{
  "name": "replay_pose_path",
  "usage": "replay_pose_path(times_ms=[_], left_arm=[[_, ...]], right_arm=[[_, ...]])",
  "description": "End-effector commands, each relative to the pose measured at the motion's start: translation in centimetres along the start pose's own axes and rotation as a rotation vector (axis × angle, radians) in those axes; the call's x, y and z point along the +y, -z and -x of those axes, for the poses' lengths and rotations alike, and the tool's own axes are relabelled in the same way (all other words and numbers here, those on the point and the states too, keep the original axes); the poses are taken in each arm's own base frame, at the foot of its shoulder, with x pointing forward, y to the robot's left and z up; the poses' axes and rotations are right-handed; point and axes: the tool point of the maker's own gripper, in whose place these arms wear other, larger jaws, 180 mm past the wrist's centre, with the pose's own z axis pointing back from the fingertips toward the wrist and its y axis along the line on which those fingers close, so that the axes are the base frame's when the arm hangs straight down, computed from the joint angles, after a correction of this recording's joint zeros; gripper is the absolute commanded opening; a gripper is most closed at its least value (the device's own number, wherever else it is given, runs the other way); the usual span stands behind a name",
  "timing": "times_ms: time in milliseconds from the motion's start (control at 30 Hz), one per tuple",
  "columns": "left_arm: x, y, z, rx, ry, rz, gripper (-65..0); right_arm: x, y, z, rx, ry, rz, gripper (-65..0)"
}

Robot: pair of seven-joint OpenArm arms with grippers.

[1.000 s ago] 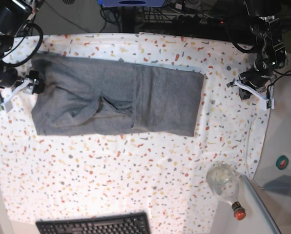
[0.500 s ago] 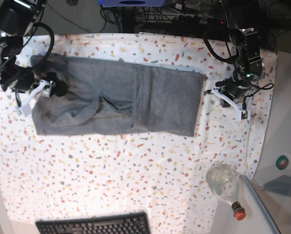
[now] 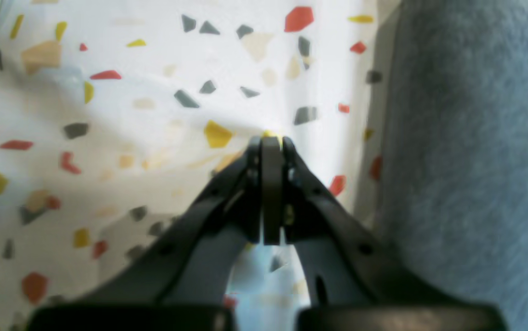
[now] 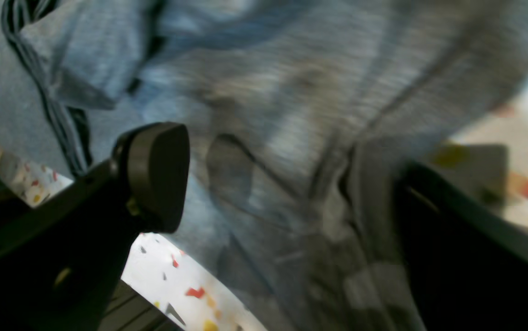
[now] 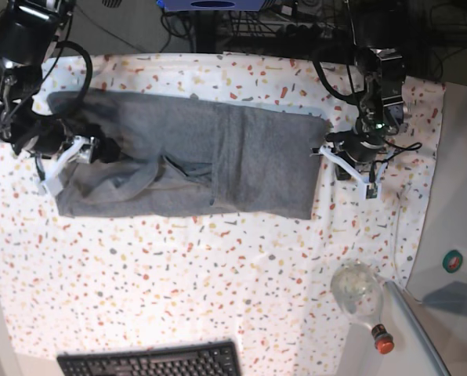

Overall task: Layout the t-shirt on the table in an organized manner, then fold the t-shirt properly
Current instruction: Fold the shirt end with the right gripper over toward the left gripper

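While the t-shirt point(image 5: 194, 164) lies folded into a long grey band across the far half of the table point(image 5: 179, 282), both arms sit at its 2 short ends. The shirt runs lengthwise from the right arm's side to the left arm's side; its half nearer the left arm is flat and smooth, and its other half is rumpled, with a loose fold near the middle.

The left gripper point(image 3: 266, 142) has its jaws pressed together with nothing between them. Its tip is low over the speckled cloth just beside the shirt's edge, which fills the right side of the left wrist view. In the base view this gripper point(image 5: 331, 153) is right at the shirt's end; whether it touches the fabric cannot be told.

The right gripper point(image 4: 287, 184) has its jaws spread wide, with wrinkled grey fabric filling the gap between them, 1 finger point(image 4: 153, 174) over the cloth at the left of its wrist view. Whether the fingers touch the fabric cannot be told from that blurred view. In the base view it point(image 5: 88, 150) is over the rumpled end of the shirt.

A keyboard point(image 5: 151, 360) lies at the near edge, and a clear bottle point(image 5: 363, 301) with a red cap lies near the table's corner on the left arm's side.
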Motion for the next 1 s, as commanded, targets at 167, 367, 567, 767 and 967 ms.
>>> replay_pose_path(times_ms=[167,367,567,767,967], left_arm=[[-1.6,-0.1,2.6,0.097,0.008,0.056,-65.0],[-1.3,-0.1,2.6,0.098,0.013,0.052,-65.0],[-1.6,-0.1,2.7,0.099,0.014,0.056,-65.0],[-3.6,-0.2,3.9,0.128,0.061,0.103,-65.0],[-4.3,0.0,3.5,0.120,0.057,0.115,-65.0]], right_arm=[[0.0,-0.3,-1.7,-0.046,-0.018,0.001,-16.8],[0.1,-0.3,-3.0,-0.098,-0.026,0.000,-51.3],[0.7,-0.8,-5.1,-0.097,-0.083,0.007,-65.0],[5.2,-2.8,-6.2,-0.107,-0.283,0.022,-65.0],[11.0,-2.9,-5.8,-0.120,-0.360,-0.005,-65.0]])
